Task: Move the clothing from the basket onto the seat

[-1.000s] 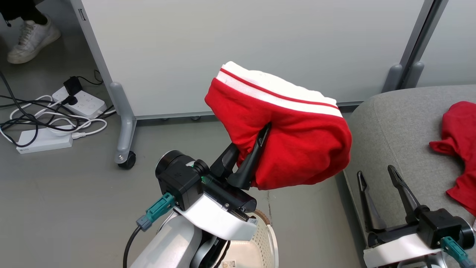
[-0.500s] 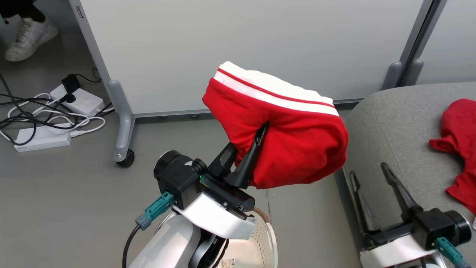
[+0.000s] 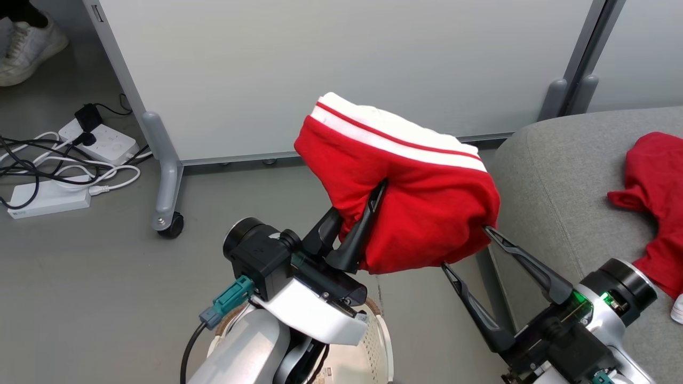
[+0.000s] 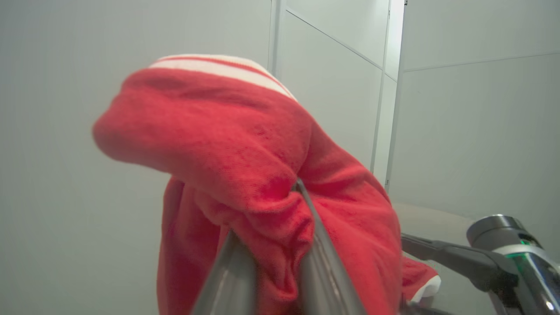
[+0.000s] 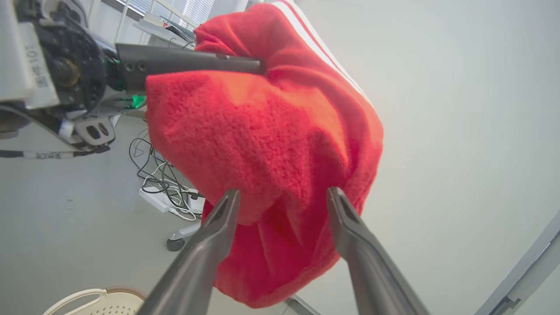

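The right end effector (image 3: 465, 247) has been raised from over the seat (image 3: 560, 181) and is now spread wide at the lower edge of the red garment (image 3: 421, 213). That garment is held pinched aloft by the left end effector (image 3: 364, 205), above the basket (image 3: 381, 341) and short of the seat. A handover is judged likely. A second red garment (image 3: 656, 176) is already laid on the seat. Behind, a grey floor (image 3: 96, 277), a wheeled partition (image 3: 320, 69) and power strips (image 3: 48, 197) are seen.

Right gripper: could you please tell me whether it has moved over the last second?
Yes. The right gripper has swung left, from over the seat to beyond its edge, open beside the held clothing.
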You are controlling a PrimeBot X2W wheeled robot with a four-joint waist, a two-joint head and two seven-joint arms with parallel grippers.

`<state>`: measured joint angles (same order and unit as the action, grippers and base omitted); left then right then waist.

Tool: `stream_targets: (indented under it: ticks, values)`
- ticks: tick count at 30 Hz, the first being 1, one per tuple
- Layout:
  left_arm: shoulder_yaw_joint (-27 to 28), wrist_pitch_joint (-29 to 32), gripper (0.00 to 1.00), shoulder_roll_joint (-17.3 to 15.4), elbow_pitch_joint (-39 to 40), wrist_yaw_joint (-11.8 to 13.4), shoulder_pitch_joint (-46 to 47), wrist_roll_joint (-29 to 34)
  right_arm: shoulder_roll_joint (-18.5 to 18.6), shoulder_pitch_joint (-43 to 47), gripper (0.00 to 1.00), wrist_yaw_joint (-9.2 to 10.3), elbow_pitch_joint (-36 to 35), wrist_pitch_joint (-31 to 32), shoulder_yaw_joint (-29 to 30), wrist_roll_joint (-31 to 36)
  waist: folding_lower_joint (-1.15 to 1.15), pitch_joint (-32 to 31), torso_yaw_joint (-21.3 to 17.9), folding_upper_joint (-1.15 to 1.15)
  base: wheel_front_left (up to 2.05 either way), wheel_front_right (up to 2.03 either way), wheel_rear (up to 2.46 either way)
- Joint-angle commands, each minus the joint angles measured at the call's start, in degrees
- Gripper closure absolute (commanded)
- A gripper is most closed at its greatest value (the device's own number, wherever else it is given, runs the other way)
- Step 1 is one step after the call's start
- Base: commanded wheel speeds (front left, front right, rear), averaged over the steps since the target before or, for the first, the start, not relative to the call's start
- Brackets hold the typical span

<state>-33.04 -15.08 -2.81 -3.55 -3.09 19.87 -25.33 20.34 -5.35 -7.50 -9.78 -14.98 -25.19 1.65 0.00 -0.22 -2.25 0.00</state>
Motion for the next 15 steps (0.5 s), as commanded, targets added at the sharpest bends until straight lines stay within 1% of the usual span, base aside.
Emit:
stream_targets:
  ticks: [1, 8, 15]
  values:
    - [-0.2, -0.1, 1.00, -0.2, -0.1, -0.3, 0.5, -0.2, 0.4, -0.8, 0.00, 0.01, 0.0, -0.2, 0.0, 1.4, 0.00, 0.0, 0.2, 0.00, 0.00, 0.00, 0.00]
    - [-2.5, -0.1, 1.00, -0.2, -1.4, -0.9, 0.8, -0.6, 0.0, -2.7, 0.00, 0.01, 1.1, -0.2, 0.7, 6.1, 0.00, -0.3, 1.2, 0.00, 0.00, 0.00, 0.00]
    - [-4.7, -0.1, 1.00, -0.2, -2.3, -1.2, 1.3, -1.0, 0.7, -3.7, 0.00, 0.01, 4.6, -0.2, -0.7, 7.8, 0.00, -0.7, 2.3, 0.00, 0.00, 0.00, 0.00]
